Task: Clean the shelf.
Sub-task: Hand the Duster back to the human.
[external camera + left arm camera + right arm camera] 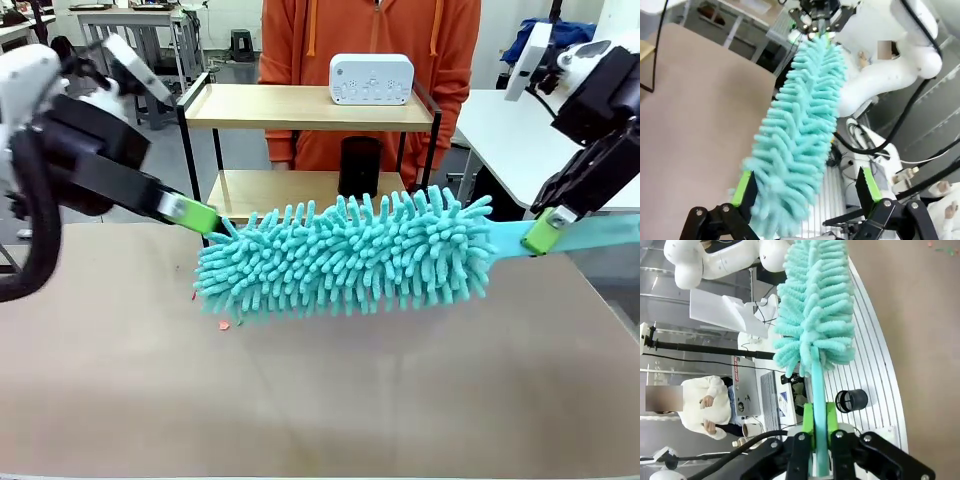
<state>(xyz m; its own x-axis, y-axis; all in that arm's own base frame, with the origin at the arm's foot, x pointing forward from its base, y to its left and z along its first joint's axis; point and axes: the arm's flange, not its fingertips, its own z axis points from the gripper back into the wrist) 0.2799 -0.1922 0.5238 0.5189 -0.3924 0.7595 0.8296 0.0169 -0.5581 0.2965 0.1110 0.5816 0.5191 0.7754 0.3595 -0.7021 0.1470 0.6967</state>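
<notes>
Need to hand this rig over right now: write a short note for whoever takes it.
Right gripper: shut on the duster by its handle.
Left gripper: open, fingers either side of the duster's fluffy tip.
Duster is held across the table, in front of the shelf, apart from it.
A white box stands on the top board, a black cylinder on the lower one.
Done: duster in hand.
Left: wiping both boards.

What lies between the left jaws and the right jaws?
The teal duster head fills that whole stretch in the front view. The right jaws are shut on its handle; the left jaws stand open around its tip.
</notes>
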